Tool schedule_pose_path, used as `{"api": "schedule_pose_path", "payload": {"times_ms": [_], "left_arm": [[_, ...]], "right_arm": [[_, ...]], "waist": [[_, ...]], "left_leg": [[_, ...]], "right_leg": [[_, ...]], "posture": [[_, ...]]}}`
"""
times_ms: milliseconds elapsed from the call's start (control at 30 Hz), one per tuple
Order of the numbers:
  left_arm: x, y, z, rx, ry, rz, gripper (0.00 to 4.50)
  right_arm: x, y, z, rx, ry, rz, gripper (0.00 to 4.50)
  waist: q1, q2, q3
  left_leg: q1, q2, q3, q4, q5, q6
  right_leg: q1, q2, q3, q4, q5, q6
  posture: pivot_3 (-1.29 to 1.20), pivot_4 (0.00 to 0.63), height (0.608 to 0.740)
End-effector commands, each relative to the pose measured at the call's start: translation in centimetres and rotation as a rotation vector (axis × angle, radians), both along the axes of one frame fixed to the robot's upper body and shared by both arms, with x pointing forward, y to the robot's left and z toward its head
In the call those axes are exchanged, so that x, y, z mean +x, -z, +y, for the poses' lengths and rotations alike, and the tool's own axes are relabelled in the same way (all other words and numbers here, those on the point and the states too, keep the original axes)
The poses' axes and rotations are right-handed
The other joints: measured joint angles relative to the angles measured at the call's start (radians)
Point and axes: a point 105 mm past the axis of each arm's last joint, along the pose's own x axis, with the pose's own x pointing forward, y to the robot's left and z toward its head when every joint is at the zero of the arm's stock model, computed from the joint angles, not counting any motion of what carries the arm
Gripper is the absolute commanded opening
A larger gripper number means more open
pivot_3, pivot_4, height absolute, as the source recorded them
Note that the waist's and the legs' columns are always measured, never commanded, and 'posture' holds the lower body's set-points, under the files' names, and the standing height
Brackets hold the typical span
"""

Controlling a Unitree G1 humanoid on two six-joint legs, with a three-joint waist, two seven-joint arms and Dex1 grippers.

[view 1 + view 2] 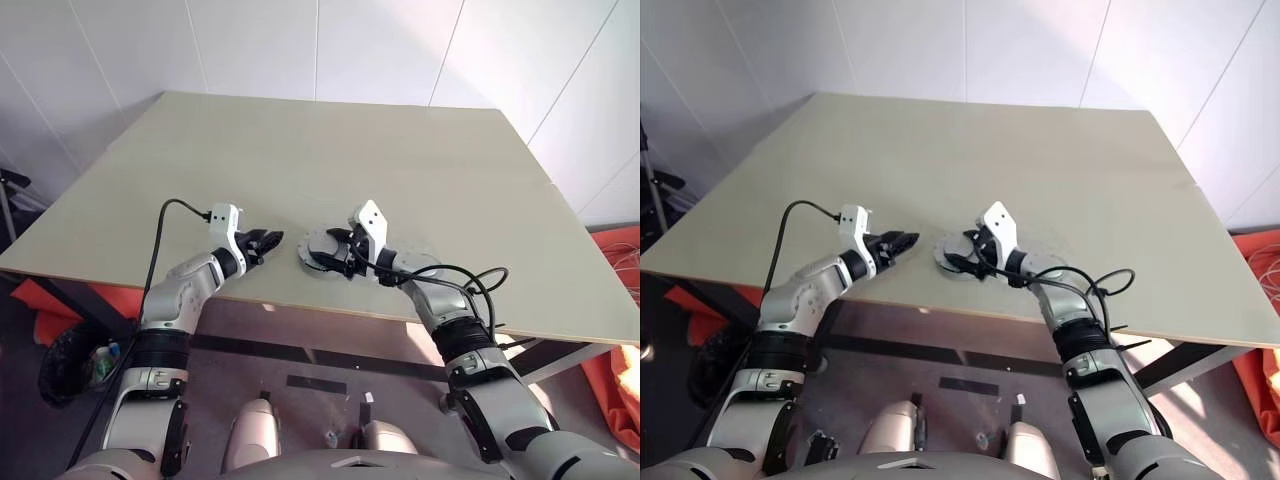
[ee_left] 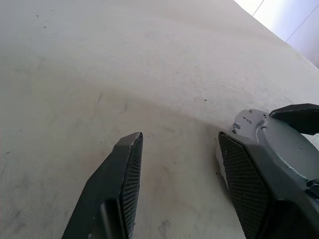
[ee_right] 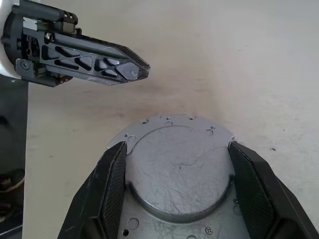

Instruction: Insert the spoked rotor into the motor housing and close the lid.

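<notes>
1. Two black fingers of the right gripper stand apart on either side of a grey round metal disc; whether they press its edge cannot be told
2. That disc sits on a wider grey flat plate with small holes, near the front edge of the pale table
3. Left gripper waits just beside the plate, fingers apart and empty
4. No black-rimmed spoked wheel and no coppery windings are visible
5. Judging by this, the lid looks not yet placed; another grey round part lies apart, under the right wrist
</notes>
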Motion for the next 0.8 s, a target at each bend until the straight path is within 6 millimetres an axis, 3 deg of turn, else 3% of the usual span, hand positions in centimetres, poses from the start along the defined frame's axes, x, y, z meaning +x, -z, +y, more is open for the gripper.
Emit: {"api": "schedule_pose_path", "payload": {"times_ms": [33, 800], "left_arm": [[0.4, -1.6, 0.2, 0.003, -0.002, -0.062, 2.57], [0.3, -1.6, 0.3, 0.004, -0.005, -0.061, 2.57]], "right_arm": [[-0.6, 0.1, -0.4, 0.014, -0.019, 0.035, 3.14], [-0.8, 1.1, -1.4, -0.034, -0.008, 0.04, 3.14]], "waist": [[0.001, 0.0, 0.0], [0.003, 0.0, 0.0]], "left_leg": [[-0.001, 0.0, 0.0, 0.0, 0.0, 0.0], [-0.003, 0.0, 0.0, -0.002, -0.002, 0.003]], "right_leg": [[0.0, 0.0, 0.0, -0.001, 0.0, 0.0], [0.003, 0.0, -0.002, -0.01, 0.0, 0.0]], "posture": [[0.0, 0.0, 0.74], [0.0, 0.0, 0.74]]}}
